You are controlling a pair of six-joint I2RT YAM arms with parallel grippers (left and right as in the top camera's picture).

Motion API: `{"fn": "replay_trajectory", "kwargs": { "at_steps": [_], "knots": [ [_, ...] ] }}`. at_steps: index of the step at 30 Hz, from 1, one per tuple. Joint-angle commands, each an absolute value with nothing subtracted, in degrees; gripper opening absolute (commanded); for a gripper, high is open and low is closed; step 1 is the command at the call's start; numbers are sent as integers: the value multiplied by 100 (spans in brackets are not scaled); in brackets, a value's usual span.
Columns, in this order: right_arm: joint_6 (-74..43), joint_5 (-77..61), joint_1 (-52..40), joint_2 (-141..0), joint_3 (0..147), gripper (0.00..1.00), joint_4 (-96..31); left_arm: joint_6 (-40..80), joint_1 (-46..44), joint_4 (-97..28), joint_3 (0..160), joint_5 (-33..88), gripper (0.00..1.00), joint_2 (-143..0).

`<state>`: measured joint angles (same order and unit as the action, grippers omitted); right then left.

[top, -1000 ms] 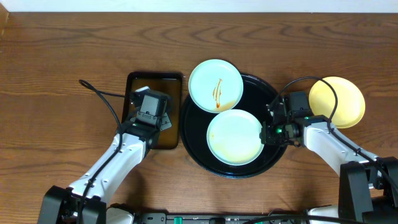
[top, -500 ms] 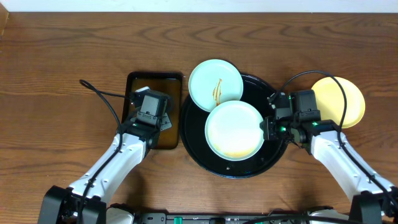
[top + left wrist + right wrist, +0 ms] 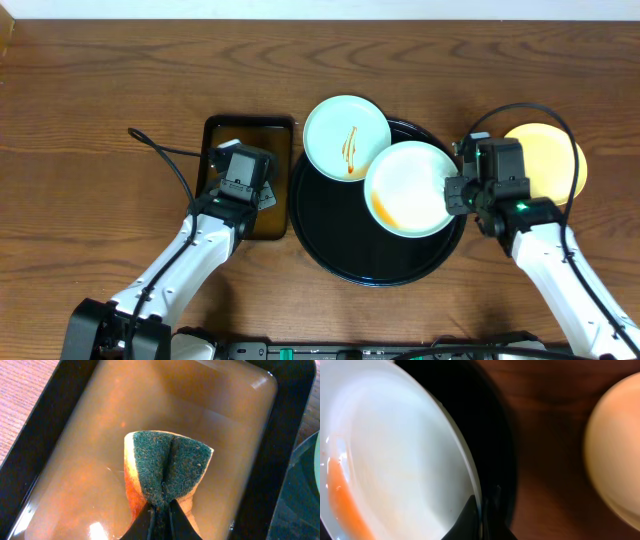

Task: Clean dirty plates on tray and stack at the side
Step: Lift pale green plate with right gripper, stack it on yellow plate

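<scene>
Wooden bench (image 3: 100,80) carries round black tray (image 3: 330,255); streaked blue plate (image 3: 346,137) overlaps its far-left rim, cream plate (image 3: 560,150) lies on bench off its right. Right hand (image 3: 457,193) pinches rim of second blue plate (image 3: 410,188), orange-smeared, above tray's right part. Left wrist view alone shows sponge (image 3: 167,467), folded, pinched by left hand (image 3: 160,512) over amber tray (image 3: 225,420); overhead hides it.
</scene>
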<state>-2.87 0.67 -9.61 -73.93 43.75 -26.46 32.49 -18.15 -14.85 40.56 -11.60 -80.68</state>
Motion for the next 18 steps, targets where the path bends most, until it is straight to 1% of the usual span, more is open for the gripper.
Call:
{"fn": "replay_trajectory", "kwargs": {
  "at_steps": [1, 3, 7, 9, 10, 11, 14, 18],
  "knots": [
    [-14, 489, -1022, -7301, 4963, 1, -3157, 3148, -1791, -1494, 4036, -1273, 8, -8016],
    [-34, 930, -1031, -7301, 5288, 1, -3583, 3148, -1791, -1494, 4036, -1273, 8, -8016],
    [16, 1739, -1201, -7301, 5516, 1, -3789, 3148, -1791, -1494, 4036, -1273, 8, -8016],
    [102, 2182, -1385, -7301, 5551, 1, -3813, 3148, -1791, -1494, 4036, -1273, 8, -8016],
    [126, 2731, -1671, -7301, 5551, 1, -3815, 3144, -1791, -1494, 4036, -1273, 7, -8016],
    [128, 2939, -1793, -7301, 5551, 1, -3815, 3037, -1791, -1490, 4036, -1271, 7, -8016],
    [436, 3863, -2665, -7301, 5551, 1, -3586, 1828, -1791, -1426, 4036, -1273, 7, -8055],
    [784, 4377, -3155, -7303, 5551, 1, -3365, 1096, -1791, -1365, 4036, -1271, 7, -8270]
  ]
}}
